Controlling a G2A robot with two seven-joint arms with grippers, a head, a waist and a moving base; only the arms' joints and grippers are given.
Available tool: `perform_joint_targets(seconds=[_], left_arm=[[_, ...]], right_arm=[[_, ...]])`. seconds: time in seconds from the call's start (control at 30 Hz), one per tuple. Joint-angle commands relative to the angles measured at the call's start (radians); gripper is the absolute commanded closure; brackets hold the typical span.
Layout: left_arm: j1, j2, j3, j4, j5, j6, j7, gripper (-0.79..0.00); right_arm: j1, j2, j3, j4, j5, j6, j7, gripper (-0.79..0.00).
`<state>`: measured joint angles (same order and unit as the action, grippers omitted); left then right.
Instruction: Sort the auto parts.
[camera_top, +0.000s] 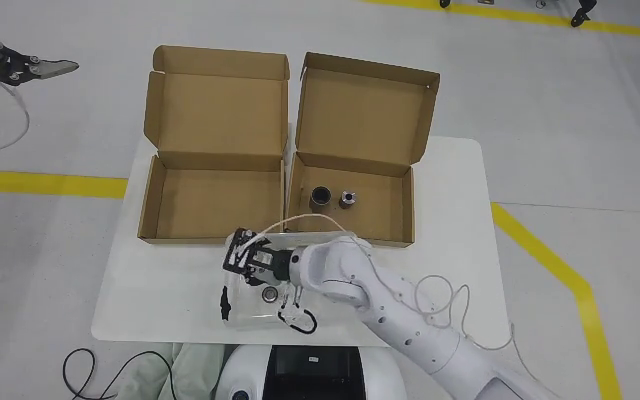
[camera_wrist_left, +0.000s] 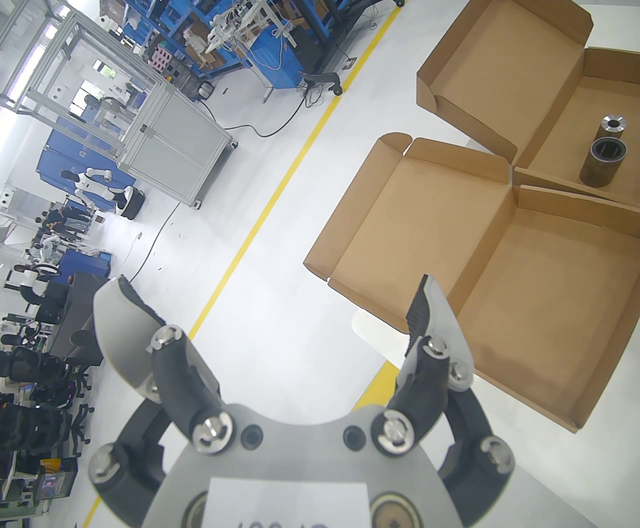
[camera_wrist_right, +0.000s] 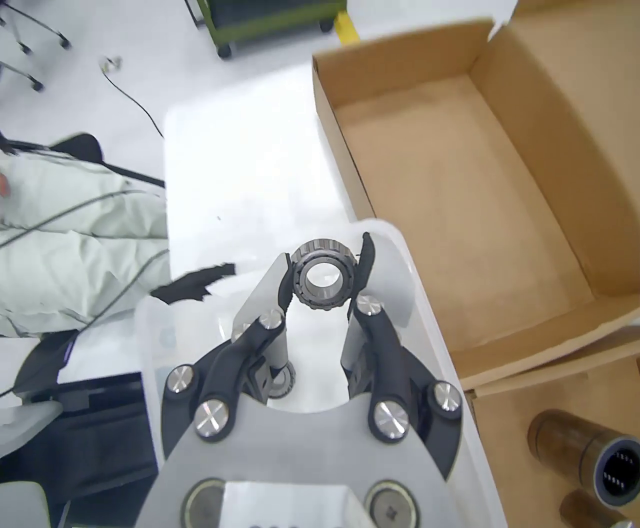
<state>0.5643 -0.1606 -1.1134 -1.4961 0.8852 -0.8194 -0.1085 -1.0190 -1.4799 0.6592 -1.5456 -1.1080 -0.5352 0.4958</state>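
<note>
1. Sorted so far: the right-hand box (camera_top: 400, 215) holds two parts standing just beside each other, a dark sleeve (camera_top: 321, 197) and a smaller metal bush (camera_top: 347, 199).
2. The left-hand box (camera_top: 165, 215) shows only its bare cardboard floor, so one class of part seems not yet begun.
3. In hand: the right gripper (camera_wrist_right: 326, 262) pinches a steel bearing (camera_wrist_right: 324, 280) between its two pads. The bearing hangs above the clear tray (camera_wrist_right: 395, 234) at the front of the table (camera_top: 450, 200), near the front wall of the left-hand box.
4. Left in the tray: a second ring (camera_top: 270, 296). Counting the bearing in the grip, I judge that about two parts are still to be placed, so the job is about half done.
5. The left gripper (camera_wrist_left: 272, 295) has its fingers spread wide with nothing between them. It hangs over the floor, off the side of the table and well apart from both boxes.
6. The bearing looks unlike the two sorted parts, so the left-hand box is its likely place, though the pictures do not settle that.
</note>
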Motion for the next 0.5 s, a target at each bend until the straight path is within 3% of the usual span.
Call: perform_joint_targets(seconds=[0.0, 0.27, 0.47], left_arm=[[0.0, 0.0, 0.0, 0.0, 0.0, 0.0, 0.0, -0.785], [0.0, 0.0, 0.0, 0.0, 0.0, 0.0, 0.0, -0.785], [0.0, 0.0, 0.0, 0.0, 0.0, 0.0, 0.0, -0.785]], right_arm=[[-0.011, 0.007, 0.022, -0.013, 0.009, -0.061, -0.1, 0.0], [-0.003, 0.016, 0.082, 0.009, 0.024, -0.19, -0.361, 0.0], [0.071, 0.001, 0.08, 0.03, 0.043, -0.218, -0.438, 0.0]])
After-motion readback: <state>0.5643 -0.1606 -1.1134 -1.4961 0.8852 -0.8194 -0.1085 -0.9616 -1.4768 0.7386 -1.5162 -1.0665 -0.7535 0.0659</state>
